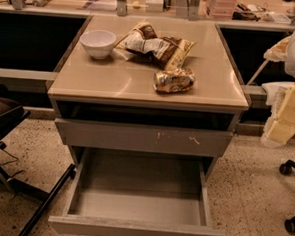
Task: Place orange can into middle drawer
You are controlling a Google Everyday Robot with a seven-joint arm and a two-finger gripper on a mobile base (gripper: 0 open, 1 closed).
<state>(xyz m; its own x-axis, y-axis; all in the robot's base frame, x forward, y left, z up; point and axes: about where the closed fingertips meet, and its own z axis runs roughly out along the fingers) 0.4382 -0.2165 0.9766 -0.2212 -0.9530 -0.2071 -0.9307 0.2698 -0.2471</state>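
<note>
- Since the orange can (174, 80) lies on its side on the worktop (104, 82), towards the front right, you may enter the task as barely begun: the can has yet to be taken up.
- Middle drawer (139, 205): pulled well out towards you, low under the worktop. Its grey floor shows no can on it. You have no opening left to do.
- Scratched drawer front (143, 138): shut, directly above the open drawer, small white marks on its face. It is not your target.
- Hand (282, 123): at the right edge of the view, off the side of the cabinet and well apart from the can. You cannot tell whether it is open or closed.
- White bowl (98, 42): upright at the back left of the worktop, well apart from the can.
- Snack bags (154, 44): crinkled, brown and white, behind the can. Whether the nearest one touches it cannot be told.
- Outstanding, by judgement: bring the hand across to the can, grip it, lift it, carry it forward and down, and release it in the open drawer.
- Caution, by judgement: a can on its side may roll when nudged, and the bags crowd it from behind.
</note>
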